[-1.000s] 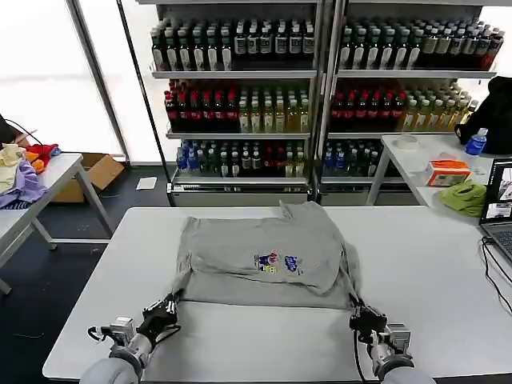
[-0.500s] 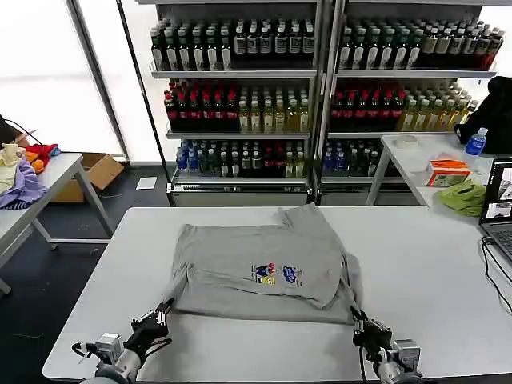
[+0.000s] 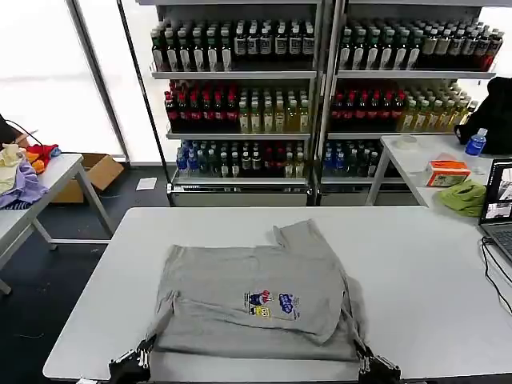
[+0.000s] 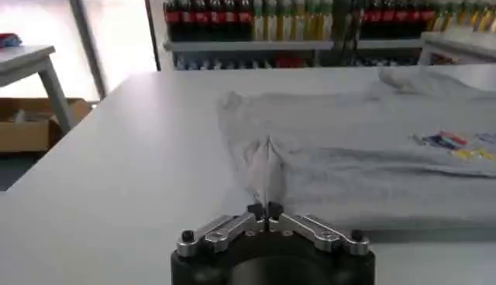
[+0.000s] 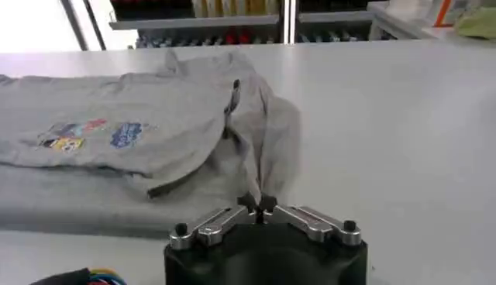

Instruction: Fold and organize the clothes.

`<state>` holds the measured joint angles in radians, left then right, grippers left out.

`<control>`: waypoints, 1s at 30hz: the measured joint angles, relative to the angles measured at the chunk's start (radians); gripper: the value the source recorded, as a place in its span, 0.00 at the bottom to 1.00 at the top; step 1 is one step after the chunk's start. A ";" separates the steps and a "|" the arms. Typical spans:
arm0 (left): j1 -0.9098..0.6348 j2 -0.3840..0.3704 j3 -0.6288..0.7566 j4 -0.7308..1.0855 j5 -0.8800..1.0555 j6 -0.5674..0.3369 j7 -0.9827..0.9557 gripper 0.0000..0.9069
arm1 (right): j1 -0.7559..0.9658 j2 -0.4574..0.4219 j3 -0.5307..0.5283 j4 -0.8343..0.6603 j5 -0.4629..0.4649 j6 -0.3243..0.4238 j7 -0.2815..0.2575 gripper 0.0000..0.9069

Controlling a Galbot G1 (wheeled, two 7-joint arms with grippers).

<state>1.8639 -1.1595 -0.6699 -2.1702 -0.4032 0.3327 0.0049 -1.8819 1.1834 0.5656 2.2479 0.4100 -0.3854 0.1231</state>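
Gripping the near hem at two corners, both grippers sit along the bottom edge of the head view, with the shirt (image 3: 256,292) spread across the middle of the white table (image 3: 424,272) and its print (image 3: 270,304) facing up, just below centre.

At lower left of that view the left gripper (image 3: 138,362) has its jaws pinched shut on a small peak of grey cloth; the left wrist view shows the fabric (image 4: 267,166) rising in a ridge straight from the closed tips (image 4: 266,207).

At lower right the right gripper (image 3: 370,364) is likewise clamped tight on the hem, the cloth (image 5: 256,166) bunching up from its tips (image 5: 256,203) in the right wrist view, where a sleeve already lies turned over the body.

This looks like the stage of drawing the shirt toward the near table edge to square it for a fold. The next move likely calls for both arms to let go of the hem and draw back to the sides, leaving the shirt flat where it lies.
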 measured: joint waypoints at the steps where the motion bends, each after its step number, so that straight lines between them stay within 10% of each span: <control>1: 0.008 0.001 -0.007 -0.008 0.001 0.007 0.003 1.00 | -0.005 -0.001 0.003 0.005 0.004 0.004 -0.001 1.00; 17: -0.026 0.082 -0.181 -0.025 -0.096 0.116 0.016 1.00 | 0.246 -0.132 0.113 -0.073 0.177 0.051 -0.129 1.00; 30: -0.429 0.242 0.032 0.240 -0.222 0.113 0.074 1.00 | 0.910 -0.190 -0.187 -0.562 0.178 0.006 -0.309 1.00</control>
<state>1.4348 -0.9179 -0.6378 -1.9300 -0.6249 0.4453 0.0790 -0.9720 0.9932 0.3782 1.6855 0.5876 -0.3797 -0.1856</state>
